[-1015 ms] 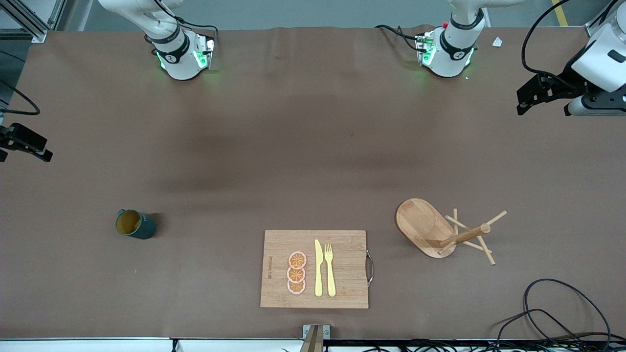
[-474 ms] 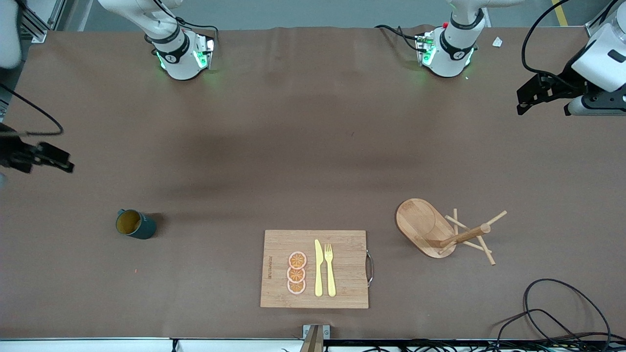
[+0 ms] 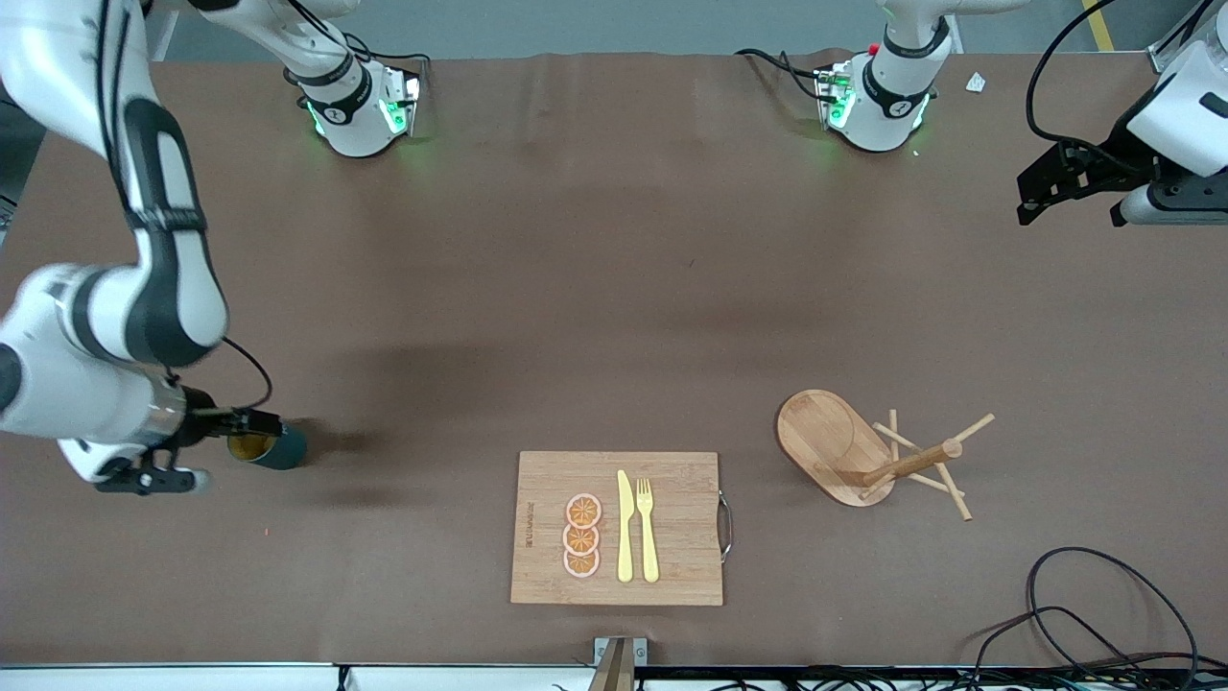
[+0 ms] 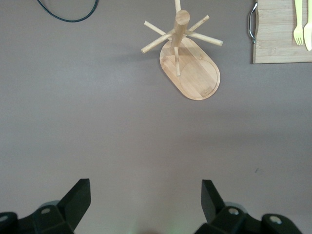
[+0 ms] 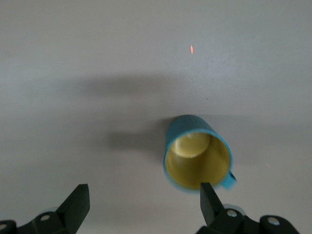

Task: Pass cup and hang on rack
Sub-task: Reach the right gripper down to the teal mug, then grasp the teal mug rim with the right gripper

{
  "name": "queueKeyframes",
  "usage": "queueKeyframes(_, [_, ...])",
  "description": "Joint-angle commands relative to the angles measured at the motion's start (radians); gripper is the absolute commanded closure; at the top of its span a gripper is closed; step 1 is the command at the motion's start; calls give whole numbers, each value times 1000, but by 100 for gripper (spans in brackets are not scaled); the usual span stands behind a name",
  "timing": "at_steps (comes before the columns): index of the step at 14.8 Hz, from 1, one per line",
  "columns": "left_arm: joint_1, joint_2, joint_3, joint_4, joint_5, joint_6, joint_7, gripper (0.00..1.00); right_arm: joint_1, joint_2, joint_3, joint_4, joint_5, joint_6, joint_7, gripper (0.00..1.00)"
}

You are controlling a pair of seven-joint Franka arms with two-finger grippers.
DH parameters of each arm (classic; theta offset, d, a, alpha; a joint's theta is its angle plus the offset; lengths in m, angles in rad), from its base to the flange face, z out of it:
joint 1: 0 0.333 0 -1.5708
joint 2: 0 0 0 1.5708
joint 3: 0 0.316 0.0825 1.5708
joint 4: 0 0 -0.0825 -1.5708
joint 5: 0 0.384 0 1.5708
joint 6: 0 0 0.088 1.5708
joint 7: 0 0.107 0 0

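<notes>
The cup stands upright on the table toward the right arm's end, its yellow inside showing. In the right wrist view the cup sits just ahead of one finger, its handle close to that fingertip. My right gripper is open and empty, coming down above the cup, and shows in its own wrist view. The rack stands toward the left arm's end, and also shows in the left wrist view. My left gripper waits open and empty, high over the table edge.
A rectangular bamboo cutting board with a yellow knife, a fork and orange slices lies near the front edge between cup and rack; its handle end shows in the left wrist view. A black cable loops at the front corner.
My right arm has swung in from the table's end and is coming down above the cup. The cup, the rack and the left arm have stayed put.
</notes>
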Motion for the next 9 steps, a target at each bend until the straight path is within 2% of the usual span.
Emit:
queueKeyframes(1, [5, 7, -6, 20, 2, -19, 9, 0, -12, 62, 2, 18, 21, 51, -1, 0])
queueKeyframes(2, [7, 6, -6, 17, 2, -20, 13, 0, -20, 71, 2, -7, 19, 93, -3, 0])
queueKeyframes(3, [7, 6, -4, 17, 2, -23, 13, 0, -24, 74, 2, -37, 19, 132, -10, 13])
queueKeyframes(6, [2, 6, -6, 16, 2, -23, 8, 0, -23, 82, 2, -58, 15, 136, -16, 83])
queueKeyframes(7, [2, 6, -6, 16, 3, -23, 10, 0, -23, 82, 2, -58, 13, 136, -18, 94])
queueKeyframes(9, [2, 6, -6, 16, 2, -23, 10, 0, -21, 82, 2, -56, 13, 136, -16, 98])
